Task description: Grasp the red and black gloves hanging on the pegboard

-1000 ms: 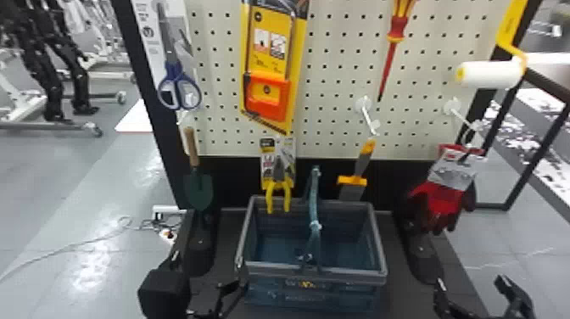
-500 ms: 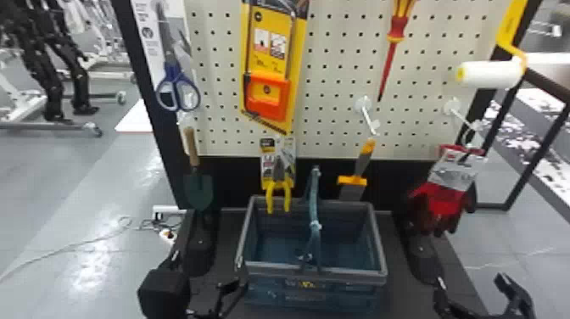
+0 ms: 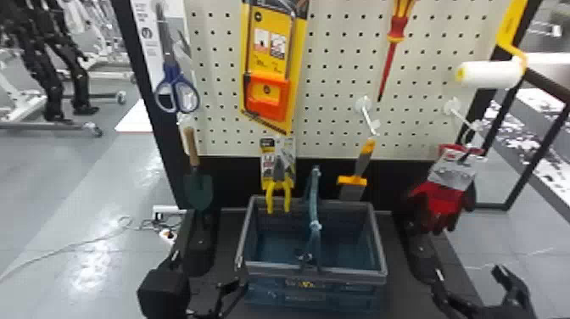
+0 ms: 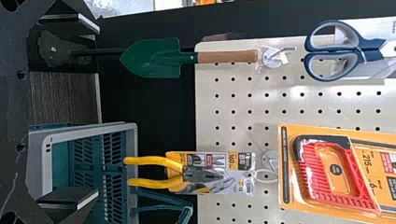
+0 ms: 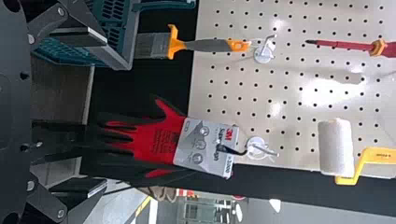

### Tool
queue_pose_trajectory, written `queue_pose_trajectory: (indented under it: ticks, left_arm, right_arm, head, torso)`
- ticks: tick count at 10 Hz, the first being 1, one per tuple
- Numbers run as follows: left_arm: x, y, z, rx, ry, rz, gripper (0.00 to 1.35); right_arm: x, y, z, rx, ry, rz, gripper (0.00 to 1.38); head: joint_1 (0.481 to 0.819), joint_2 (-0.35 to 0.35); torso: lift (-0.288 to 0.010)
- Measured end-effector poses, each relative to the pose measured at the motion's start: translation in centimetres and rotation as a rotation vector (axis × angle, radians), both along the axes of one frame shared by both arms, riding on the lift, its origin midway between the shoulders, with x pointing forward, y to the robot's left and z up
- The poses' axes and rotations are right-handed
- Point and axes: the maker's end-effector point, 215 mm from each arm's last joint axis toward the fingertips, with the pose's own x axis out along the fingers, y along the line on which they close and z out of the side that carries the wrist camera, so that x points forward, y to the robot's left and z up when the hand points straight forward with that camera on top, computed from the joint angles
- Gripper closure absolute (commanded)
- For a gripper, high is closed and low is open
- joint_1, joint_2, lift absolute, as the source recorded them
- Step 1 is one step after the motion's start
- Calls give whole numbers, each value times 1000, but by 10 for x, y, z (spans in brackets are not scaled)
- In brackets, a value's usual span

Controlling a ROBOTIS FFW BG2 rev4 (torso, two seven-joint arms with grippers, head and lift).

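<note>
Pegboard (image 3: pixel 335 85): unchanged | gloves (image 3: pixel 441 201): hanging as before | right jaws: spread wide, slightly higher | left jaws: spread wide

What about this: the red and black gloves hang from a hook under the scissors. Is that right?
No. The gloves hang from a hook under the white paint roller, not the scissors, which hang far left. The head view shows it.
</note>
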Motion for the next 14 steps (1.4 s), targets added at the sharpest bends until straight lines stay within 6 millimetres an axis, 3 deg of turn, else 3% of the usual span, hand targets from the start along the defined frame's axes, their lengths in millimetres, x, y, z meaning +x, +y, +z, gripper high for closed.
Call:
queue_pose_trajectory:
  ticks: [4, 14]
  left_arm:
    - [0, -1, 0, 0, -1, -3, 90]
    - [8, -8, 8, -3, -18, -16, 87]
  right_arm:
    - [36, -3, 26, -51, -6, 118, 219]
    - [135, -53, 82, -11, 40, 299, 219]
  head:
    - [549, 0]
    - [549, 0]
  torso:
    - [-100]
    - [-100]
